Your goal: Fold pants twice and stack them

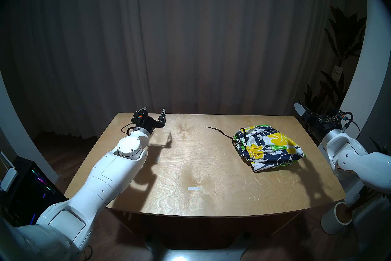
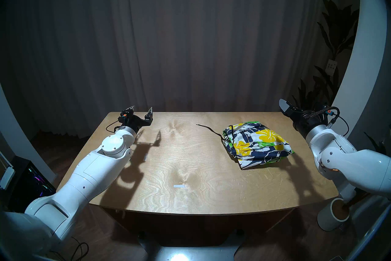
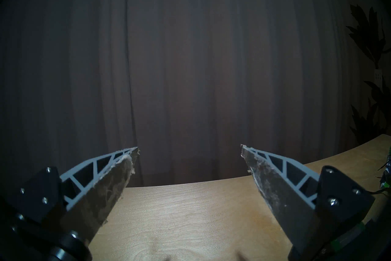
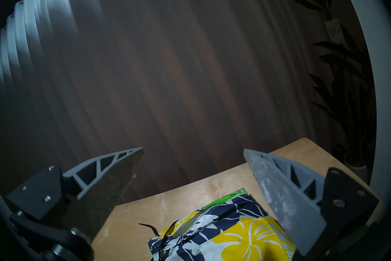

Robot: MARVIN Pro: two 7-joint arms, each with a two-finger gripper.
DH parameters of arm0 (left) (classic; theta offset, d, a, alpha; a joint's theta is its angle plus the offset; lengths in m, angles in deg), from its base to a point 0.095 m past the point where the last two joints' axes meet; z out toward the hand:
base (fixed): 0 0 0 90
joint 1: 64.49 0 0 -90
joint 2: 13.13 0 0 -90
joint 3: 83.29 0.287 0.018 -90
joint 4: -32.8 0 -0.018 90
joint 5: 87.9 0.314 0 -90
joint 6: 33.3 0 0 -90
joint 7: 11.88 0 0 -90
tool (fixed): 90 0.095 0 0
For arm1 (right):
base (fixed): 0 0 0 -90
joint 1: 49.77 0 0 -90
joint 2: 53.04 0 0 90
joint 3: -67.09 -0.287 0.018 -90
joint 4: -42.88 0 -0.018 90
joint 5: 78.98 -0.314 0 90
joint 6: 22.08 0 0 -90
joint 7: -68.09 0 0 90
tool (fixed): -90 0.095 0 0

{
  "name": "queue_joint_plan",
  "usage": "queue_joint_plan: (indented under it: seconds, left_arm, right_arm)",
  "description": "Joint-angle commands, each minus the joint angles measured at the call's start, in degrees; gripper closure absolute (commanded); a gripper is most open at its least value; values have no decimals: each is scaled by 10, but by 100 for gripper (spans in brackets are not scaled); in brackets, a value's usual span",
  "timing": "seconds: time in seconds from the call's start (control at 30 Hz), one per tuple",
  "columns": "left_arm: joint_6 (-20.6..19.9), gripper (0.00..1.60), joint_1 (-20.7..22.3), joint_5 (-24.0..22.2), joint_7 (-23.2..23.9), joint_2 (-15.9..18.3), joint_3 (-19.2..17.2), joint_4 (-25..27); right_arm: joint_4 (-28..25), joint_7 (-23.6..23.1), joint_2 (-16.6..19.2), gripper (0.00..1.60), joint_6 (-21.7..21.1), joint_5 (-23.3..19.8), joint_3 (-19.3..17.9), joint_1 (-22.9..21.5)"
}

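The pants (image 1: 268,148) (image 2: 256,146) are navy shorts with white and yellow flowers and green leaves, lying folded in a thick bundle on the right half of the wooden table (image 1: 190,169). Their dark drawstring (image 1: 220,132) trails left across the wood. My right gripper (image 1: 300,110) (image 4: 193,149) hovers open and empty above the table's far right corner, beyond and above the pants (image 4: 228,237). At the far left corner my left gripper (image 1: 154,110) (image 3: 189,148) is also open and empty, well away from the pants.
A small white tape strip (image 1: 193,188) marks the table's near middle. A dark curtain hangs behind the table. A leafy plant (image 1: 342,53) stands at the back right, a white cylinder (image 1: 338,218) on the floor at the near right, and a lit computer case (image 1: 31,180) at the left.
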Motion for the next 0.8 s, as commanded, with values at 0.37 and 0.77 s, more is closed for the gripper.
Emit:
queue_joint_plan:
  seconds: [0.37, 0.77]
  left_arm:
    - [13, 0, 20, -10, -2, -16, -14, 2]
    - [19, 0, 14, -19, -8, -19, -24, 12]
  right_arm:
    - [-11, -8, -41, 0, 51, 3, 52, -69]
    - [2, -28, -76, 0, 63, 29, 97, -122]
